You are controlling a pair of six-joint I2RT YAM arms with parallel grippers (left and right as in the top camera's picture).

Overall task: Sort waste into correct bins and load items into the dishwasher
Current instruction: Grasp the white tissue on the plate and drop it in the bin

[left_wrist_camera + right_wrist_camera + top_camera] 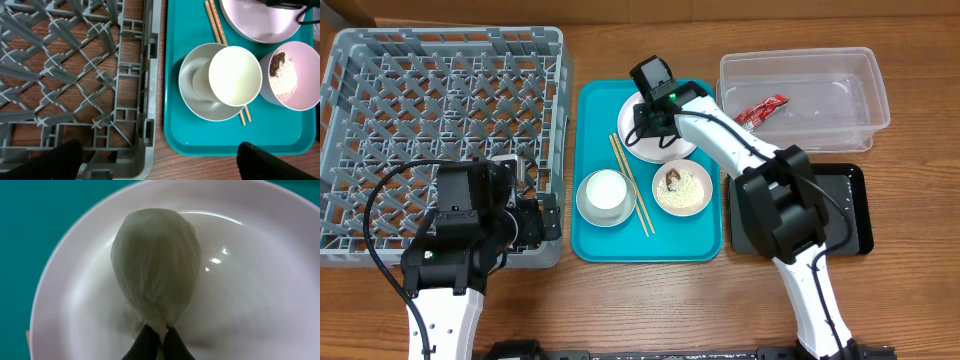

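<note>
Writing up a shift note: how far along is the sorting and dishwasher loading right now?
Done: the red wrapper lies in the clear tub. In hand: the right gripper pinches the tissue wad on the plate. Remaining: rice and brown scrap in the small dish; plate, bowl, cup and chopsticks sit on the turquoise tray; the dish rack shows none. The left gripper is open beside it.

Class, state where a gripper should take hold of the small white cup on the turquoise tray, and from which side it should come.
Grip the cup by its rim from straight above, one finger inside and one outside. It stands upright, mouth up, inside the grey bowl, whose wall would probably block a sideways approach.
</note>
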